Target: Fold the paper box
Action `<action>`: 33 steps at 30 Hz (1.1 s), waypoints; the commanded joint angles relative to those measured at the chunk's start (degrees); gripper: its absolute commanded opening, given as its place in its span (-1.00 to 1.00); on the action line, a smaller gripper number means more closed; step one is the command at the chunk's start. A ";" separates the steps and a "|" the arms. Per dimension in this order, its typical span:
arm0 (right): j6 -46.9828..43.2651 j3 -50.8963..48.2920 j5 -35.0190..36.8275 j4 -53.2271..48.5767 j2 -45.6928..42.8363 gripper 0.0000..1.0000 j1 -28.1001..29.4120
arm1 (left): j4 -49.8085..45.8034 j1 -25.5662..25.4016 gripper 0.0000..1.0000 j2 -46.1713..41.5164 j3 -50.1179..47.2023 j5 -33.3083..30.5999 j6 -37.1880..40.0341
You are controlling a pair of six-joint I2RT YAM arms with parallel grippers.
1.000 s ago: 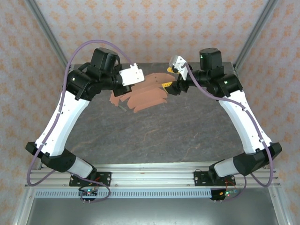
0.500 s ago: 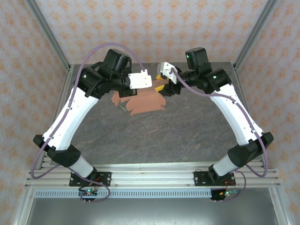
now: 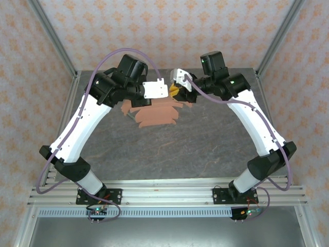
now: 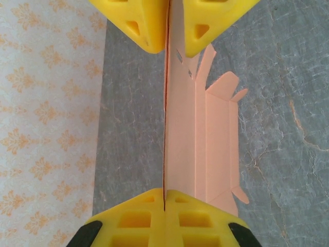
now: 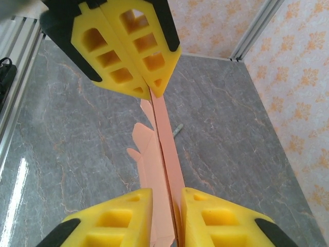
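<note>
The box (image 3: 158, 115) is at upper centre of the top view, my left fingers (image 4: 136, 20) clamped on one edge and my right fingers (image 5: 128, 56) closing on the same edge. It looks light, thin and floppy, so I'd hold it gently near the creases.

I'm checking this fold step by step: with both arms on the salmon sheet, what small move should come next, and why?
Probably tighten the right gripper fully to set the crease. Its fingers are closing on a raised panel of the paper box, the left gripper is shut on the same raised panel, and the rest hangs in the air.
</note>
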 commanded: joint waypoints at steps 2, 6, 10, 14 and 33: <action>-1.70 2.54 -0.54 -2.31 1.12 -0.65 0.07 | -0.10 -0.39 -1.00 -0.13 1.29 -1.14 0.23; -1.90 2.60 -0.41 -2.74 1.57 -0.71 0.13 | 0.41 -0.39 -1.00 -0.43 0.69 -0.89 0.05; -2.35 2.62 1.08 -3.25 1.67 -0.88 0.14 | 1.22 -0.34 -1.00 -0.92 -0.12 -1.48 -0.03; -2.07 2.47 2.85 -3.77 1.30 -1.00 0.07 | 2.90 -0.34 -1.00 -1.45 -0.54 -2.25 -1.45; 35.43 -10.38 -1.35 12.54 -10.67 -1.00 -6.30 | 35.90 11.66 0.14 -22.45 -27.62 3.61 -49.86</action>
